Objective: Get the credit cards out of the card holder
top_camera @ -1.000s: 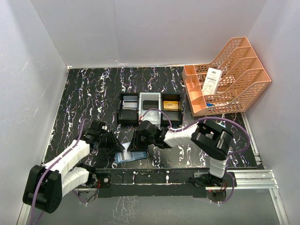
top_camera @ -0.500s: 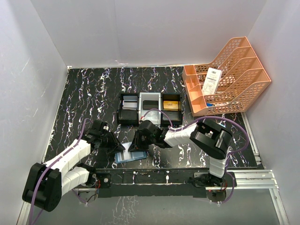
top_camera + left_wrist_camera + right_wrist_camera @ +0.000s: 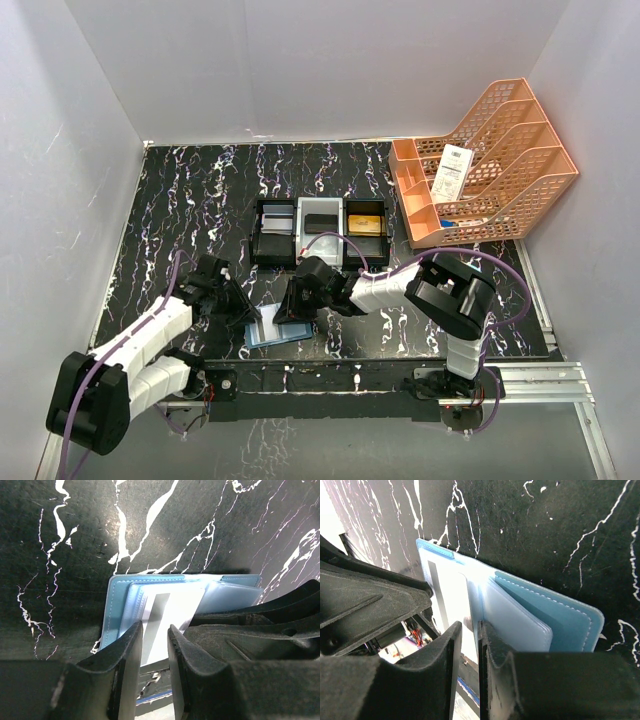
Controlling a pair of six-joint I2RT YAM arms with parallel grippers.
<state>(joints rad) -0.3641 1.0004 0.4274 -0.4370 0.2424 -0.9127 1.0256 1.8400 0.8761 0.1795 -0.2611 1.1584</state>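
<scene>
left tool edged slightly nearer card holder; right tool stayed put

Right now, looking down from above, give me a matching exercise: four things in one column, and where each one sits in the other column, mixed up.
Things
1. card holder
2. gold card
3. black card
4. white paper slip

Places
A. in the middle compartment of the tray
B. propped in the orange rack
C. lying open at the near edge of the table
D. in the right compartment of the tray

Pairs: 1-C, 2-D, 3-A, 4-B
</scene>
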